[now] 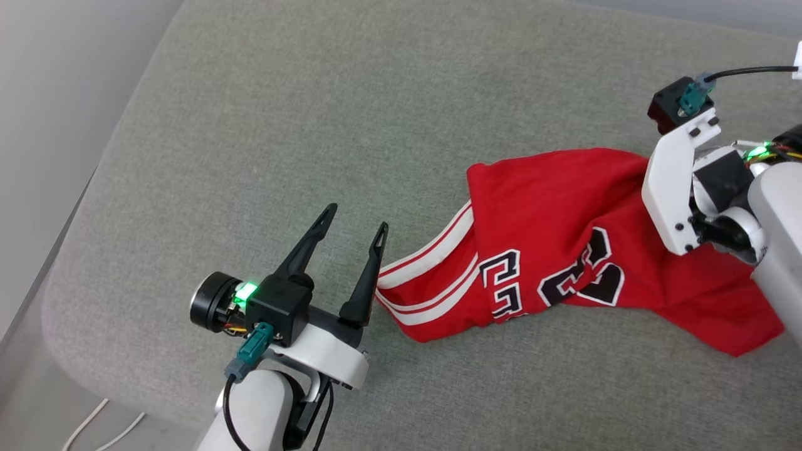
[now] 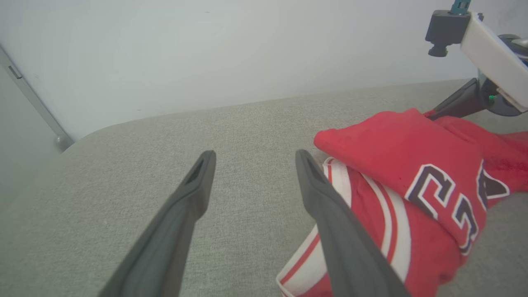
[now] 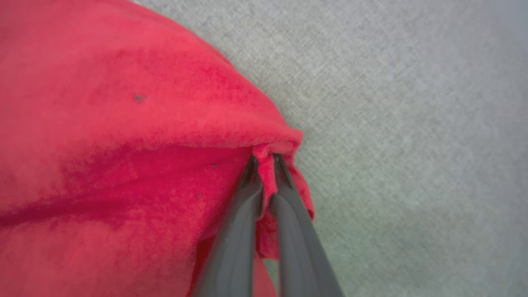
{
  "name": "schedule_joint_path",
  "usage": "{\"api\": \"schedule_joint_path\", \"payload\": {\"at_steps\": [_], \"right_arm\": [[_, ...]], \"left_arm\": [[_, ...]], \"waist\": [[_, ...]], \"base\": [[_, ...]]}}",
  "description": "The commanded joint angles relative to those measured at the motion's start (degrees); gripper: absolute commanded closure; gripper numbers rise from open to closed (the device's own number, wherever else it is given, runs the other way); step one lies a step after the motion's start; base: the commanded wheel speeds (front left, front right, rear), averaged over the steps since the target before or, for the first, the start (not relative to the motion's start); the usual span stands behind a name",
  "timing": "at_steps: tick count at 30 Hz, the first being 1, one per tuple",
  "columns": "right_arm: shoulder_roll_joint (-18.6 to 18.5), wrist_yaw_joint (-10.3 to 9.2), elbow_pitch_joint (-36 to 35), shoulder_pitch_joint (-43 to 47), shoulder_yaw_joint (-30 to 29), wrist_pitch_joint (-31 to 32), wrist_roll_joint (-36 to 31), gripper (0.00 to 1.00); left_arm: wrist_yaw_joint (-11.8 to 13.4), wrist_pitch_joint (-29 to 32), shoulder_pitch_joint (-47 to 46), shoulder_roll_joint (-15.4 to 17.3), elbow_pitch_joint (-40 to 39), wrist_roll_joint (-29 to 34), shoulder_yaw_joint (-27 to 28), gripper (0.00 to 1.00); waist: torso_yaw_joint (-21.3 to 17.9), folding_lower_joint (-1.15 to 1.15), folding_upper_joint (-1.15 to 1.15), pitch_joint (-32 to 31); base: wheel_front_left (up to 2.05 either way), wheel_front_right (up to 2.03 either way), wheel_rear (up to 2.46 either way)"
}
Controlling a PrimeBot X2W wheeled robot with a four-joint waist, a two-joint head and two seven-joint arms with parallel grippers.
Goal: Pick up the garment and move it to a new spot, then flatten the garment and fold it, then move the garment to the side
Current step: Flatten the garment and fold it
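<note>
The garment [image 1: 564, 232] is a red jersey with black white-outlined figures and white-and-red striped trim, lying crumpled on the grey cushion at centre right. My right gripper [image 3: 266, 159] is shut on a pinched fold of the garment [image 3: 123, 123] at its red edge; in the head view its fingers are hidden behind its white wrist bracket [image 1: 673, 188]. My left gripper [image 1: 354, 222] stands open just left of the striped trim, its right finger close against the cloth edge. In the left wrist view the left gripper [image 2: 251, 159] has bare cushion between its fingers, and the garment [image 2: 412, 165] lies to the right.
The grey fabric cushion [image 1: 313, 113] spreads wide to the left and behind the garment, with a rounded edge at the left. A pale wall [image 2: 206, 49] rises behind it. White cables [image 1: 94, 426] lie on the floor at the lower left.
</note>
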Motion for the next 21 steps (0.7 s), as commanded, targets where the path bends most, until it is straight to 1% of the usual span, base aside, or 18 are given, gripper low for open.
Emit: {"api": "schedule_joint_path", "payload": {"at_steps": [1,3,8,9,10,12,15,17,19,21], "right_arm": [[-0.14,-0.1,0.51,-2.29,0.46,-2.57,0.52,1.0],[0.4,-0.08,0.23,-3.52,1.06,-5.31,0.98,1.0],[0.12,-0.08,-2.17,-5.63,1.91,-11.76,2.06,1.0],[0.12,-0.08,-2.17,-5.63,1.91,-11.76,2.06,1.0],[-0.85,-0.09,-4.11,-5.35,2.21,-14.09,2.42,1.0],[-1.52,-0.09,-5.42,-4.78,2.21,-15.14,2.6,1.0],[-3.74,-0.08,-10.43,-1.29,1.87,-17.55,3.34,1.0],[-6.11,-0.09,-14.59,1.88,0.46,-18.48,3.54,1.0],[-8.52,-0.09,-19.35,6.75,-1.76,-18.81,3.29,1.0],[-9.94,-0.08,-24.25,13.76,-4.68,-18.4,3.77,1.0]], "left_arm": [[-0.34,-0.15,0.63,-0.01,0.28,0.32,0.65,0.0],[-0.35,-0.15,1.06,0.16,0.54,0.55,1.07,0.0],[-0.29,-0.15,2.75,0.61,0.83,0.81,2.49,0.0],[-0.29,-0.15,2.75,0.61,0.83,0.81,2.49,0.0],[-0.11,-0.15,3.66,0.88,0.85,0.87,3.09,0.0],[-0.04,-0.15,4.11,0.99,0.86,0.84,3.44,0.0],[0.28,-0.15,5.54,1.48,0.93,0.78,4.64,0.0],[0.54,-0.15,6.45,1.72,0.91,0.76,5.26,0.0],[0.76,-0.14,7.35,1.86,0.77,0.72,5.89,0.0],[1.03,-0.15,8.26,2.1,0.71,0.55,6.59,0.0]], "waist": [[-1.71,0.0,0.0,-2.12],[-2.8,0.0,0.0,-3.89],[-5.83,0.0,0.0,-8.03],[-5.83,0.0,0.0,-8.03],[-7.14,0.0,0.0,-9.59],[-7.76,0.0,0.0,-10.29],[-9.72,0.0,0.0,-12.3],[-10.98,0.0,0.0,-13.44],[-12.24,0.0,0.0,-14.32],[-13.59,0.0,0.0,-15.09]], "base": [[0.0,0.0,0.0],[0.0,0.0,0.0],[0.0,0.0,0.0],[0.0,0.0,0.0],[0.0,0.0,0.0],[0.0,0.0,0.0],[0.0,0.0,0.0],[0.0,0.0,0.0],[0.0,0.0,0.0],[0.0,0.0,0.0]]}}
